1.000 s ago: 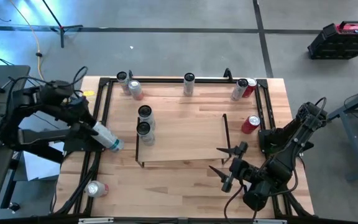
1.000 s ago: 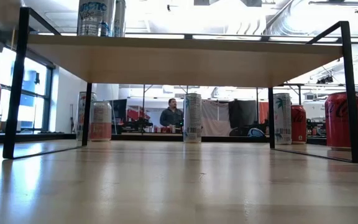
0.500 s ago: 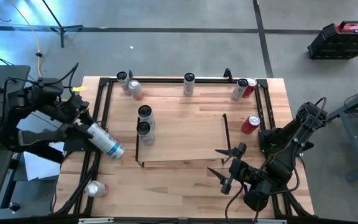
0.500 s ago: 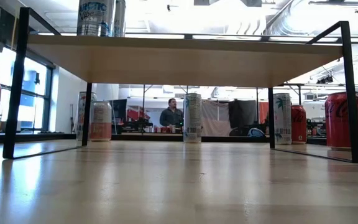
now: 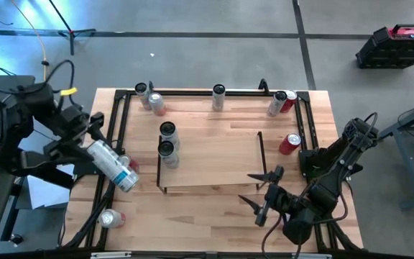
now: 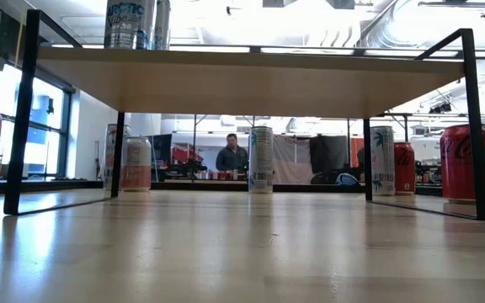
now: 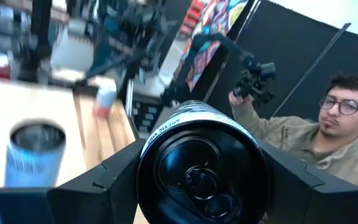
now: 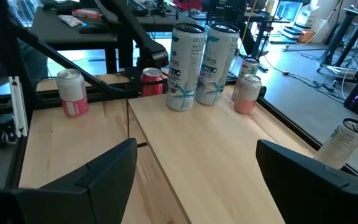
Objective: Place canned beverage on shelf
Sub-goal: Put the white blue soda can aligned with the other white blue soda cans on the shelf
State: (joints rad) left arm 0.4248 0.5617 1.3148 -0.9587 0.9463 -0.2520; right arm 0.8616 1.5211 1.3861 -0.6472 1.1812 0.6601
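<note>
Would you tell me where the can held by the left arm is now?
High view: the white-and-blue can is tilted in the left claw, over the table's left edge.

Two cans atop shelf

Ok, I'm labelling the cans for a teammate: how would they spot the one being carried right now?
Start at the table's left edge, outside the black rail. There the left end effector holds a tall white can with blue print. It alone is off the wood and tilted in the air; the others stand or lie on surfaces.
</note>
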